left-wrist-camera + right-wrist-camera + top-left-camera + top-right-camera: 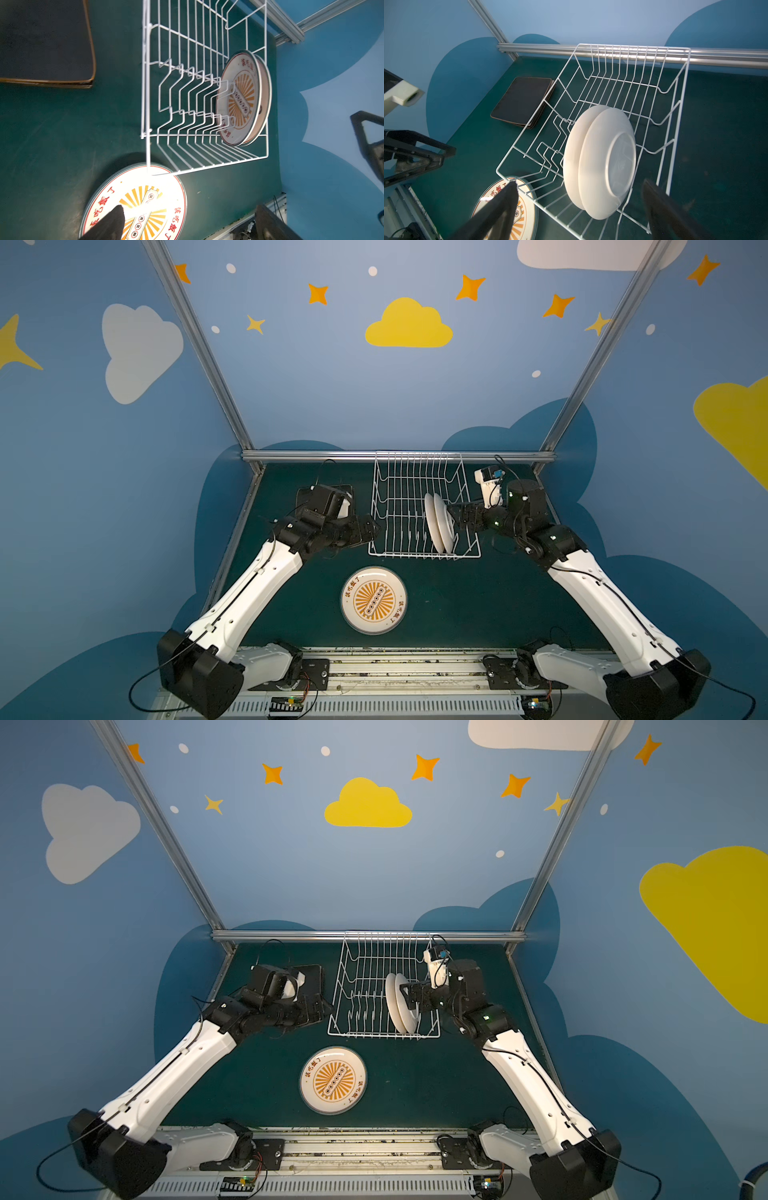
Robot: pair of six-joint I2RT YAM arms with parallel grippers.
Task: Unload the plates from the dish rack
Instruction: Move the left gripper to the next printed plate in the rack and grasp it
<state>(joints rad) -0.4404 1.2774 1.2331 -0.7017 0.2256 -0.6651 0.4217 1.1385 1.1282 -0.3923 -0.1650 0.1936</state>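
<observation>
Rack status. Dish rack (403, 497) sits at the middle of the tabletop's far edge, against the rail. Two round white plates (600, 162) stand upright in it, close to its right wall and toward its near end. They lean together, rims almost touching, with printed faces toward the left arm and plain backs toward the right arm.

Already out: a round sunburst plate (374, 599) lies face up near the middle of the tabletop's near edge; cannot tell if another sits under it. A stack of square black-backed plates (522, 101) lies face down toward the far left corner, just beside the rack.

Right gripper (579, 186): jaws wide apart and empty, hovering over the rack's right side, facing the plate backs. Left gripper (370, 531): also wide apart and empty, just off the rack's left wall.

Handling, my estimate:
- The plates look rigid and glossy, so slippery under the pads, and likely to chip if knocked on wire.
- Best hold is the exposed upper rim of the nearer plate, one pad on its back and one slipped into the narrow gap.
- Lift straight up clear of the tines.
- The wire rack looks light and may drag along.
- The tight gap risks pinching both plates.
</observation>
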